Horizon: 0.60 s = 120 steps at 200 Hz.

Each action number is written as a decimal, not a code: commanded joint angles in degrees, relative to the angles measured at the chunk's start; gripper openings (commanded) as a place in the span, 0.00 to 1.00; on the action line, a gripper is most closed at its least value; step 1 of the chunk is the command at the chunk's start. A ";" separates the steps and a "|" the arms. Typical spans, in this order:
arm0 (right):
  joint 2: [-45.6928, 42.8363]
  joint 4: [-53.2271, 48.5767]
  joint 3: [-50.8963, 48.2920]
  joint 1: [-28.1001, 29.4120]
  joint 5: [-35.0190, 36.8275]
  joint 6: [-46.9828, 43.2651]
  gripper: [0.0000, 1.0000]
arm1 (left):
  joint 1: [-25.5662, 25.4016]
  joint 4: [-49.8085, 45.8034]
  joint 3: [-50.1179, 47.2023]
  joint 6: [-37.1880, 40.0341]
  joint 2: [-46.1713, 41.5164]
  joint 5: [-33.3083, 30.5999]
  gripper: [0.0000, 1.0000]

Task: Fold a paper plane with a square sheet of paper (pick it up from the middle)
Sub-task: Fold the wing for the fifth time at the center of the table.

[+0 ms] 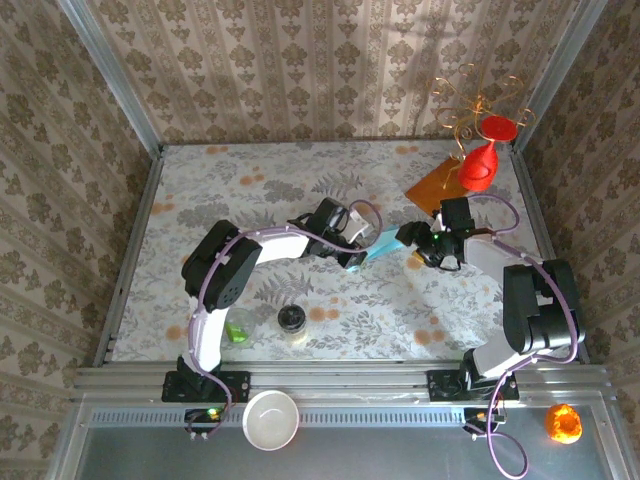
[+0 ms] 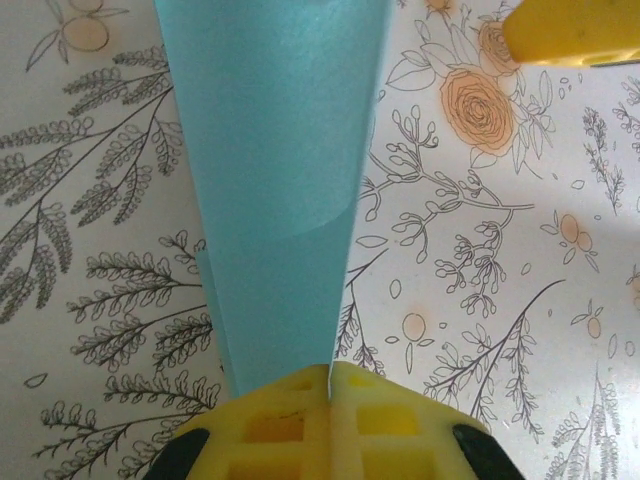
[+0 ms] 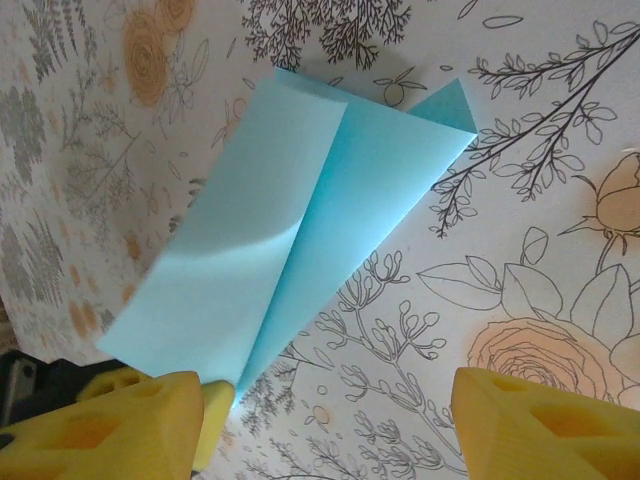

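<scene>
Near rail: white bowl (image 1: pixel 271 418); orange object (image 1: pixel 563 422) at right.
Front of table (image 1: pixel 200 200): dark jar (image 1: pixel 292 320), green item (image 1: pixel 237 330) beside left arm.
Mid-table: left gripper (image 2: pixel 330 375), fingers pressed together, pinching narrow end of light blue paper (image 2: pixel 275 200); paper folded lengthwise, centre crease visible.
Right gripper (image 3: pixel 330 410) just beside paper, fingers (image 3: pixel 540 425) spread, holding nothing.
Far right: orange-brown sheet (image 1: pixel 437 185), red vase (image 1: pixel 479 165) at its edge.

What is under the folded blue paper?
Flowered table cover shows all around the blue paper, which the left gripper pinches at one end. The patch directly beneath the paper is covered, so anything there cannot be seen.
</scene>
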 commanded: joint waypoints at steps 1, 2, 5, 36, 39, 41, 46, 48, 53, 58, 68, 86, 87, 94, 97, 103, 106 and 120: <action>-0.96 3.21 -1.02 0.32 -2.41 -4.82 0.68 | 0.50 -6.91 2.53 -4.61 1.34 1.28 0.00; -0.89 3.25 -1.02 0.35 -2.51 -4.86 0.68 | 0.56 -7.06 2.54 -4.77 1.36 1.27 0.00; -0.78 3.35 -1.04 0.45 -2.78 -5.09 0.68 | 0.61 -7.45 2.66 -5.10 1.38 1.35 0.00; 0.42 3.96 -0.93 2.36 -3.66 -6.88 0.67 | 0.82 -9.77 2.73 -8.39 1.21 2.38 0.00; 0.48 4.05 -0.94 2.53 -3.68 -7.10 0.67 | 0.84 -10.10 2.77 -8.78 1.25 2.52 0.00; 0.52 4.13 -0.94 2.74 -3.71 -7.28 0.67 | 0.89 -10.28 2.85 -9.08 1.28 2.55 0.00; 0.65 4.09 -0.94 3.20 -3.52 -7.64 0.67 | 0.95 -10.60 2.90 -9.73 1.29 2.94 0.00; 0.71 4.08 -0.87 3.37 -3.47 -7.81 0.67 | 1.07 -10.74 2.90 -9.96 1.29 3.14 0.00; 0.83 4.03 -0.78 3.87 -3.29 -8.25 0.67 | 1.19 -10.93 2.90 -10.70 1.29 3.60 0.00; 1.06 3.93 -0.69 4.29 -3.14 -8.74 0.67 | 1.29 -11.12 2.97 -11.54 1.25 4.04 0.00; 1.55 3.52 -0.34 5.26 -2.70 -9.65 0.67 | 1.62 -11.28 2.86 -13.14 1.29 4.94 0.00; 2.65 2.63 0.11 6.76 -1.37 -10.85 0.68 | 1.90 -10.61 2.57 -15.63 1.29 6.53 0.00; 2.72 2.61 0.16 6.87 -1.33 -10.91 0.68 | 1.91 -10.54 2.61 -15.73 1.29 6.54 0.00; 3.24 2.17 0.44 7.36 -0.96 -11.18 0.68 | 2.02 -10.02 2.40 -16.57 1.34 8.11 0.00; 3.43 2.06 0.53 7.61 -0.94 -11.27 0.68 | 2.05 -9.75 2.31 -16.87 1.25 8.61 0.00; 3.79 1.97 0.76 8.01 -0.70 -11.49 0.68 | 2.11 -9.14 2.20 -17.58 1.38 9.17 0.00; 3.95 1.90 0.88 8.25 -0.53 -11.61 0.68 | 2.21 -8.88 2.16 -17.93 1.38 9.44 0.00; 4.98 1.39 1.66 9.27 -0.24 -12.01 0.68 | 2.53 -8.27 2.25 -19.35 1.63 10.54 0.00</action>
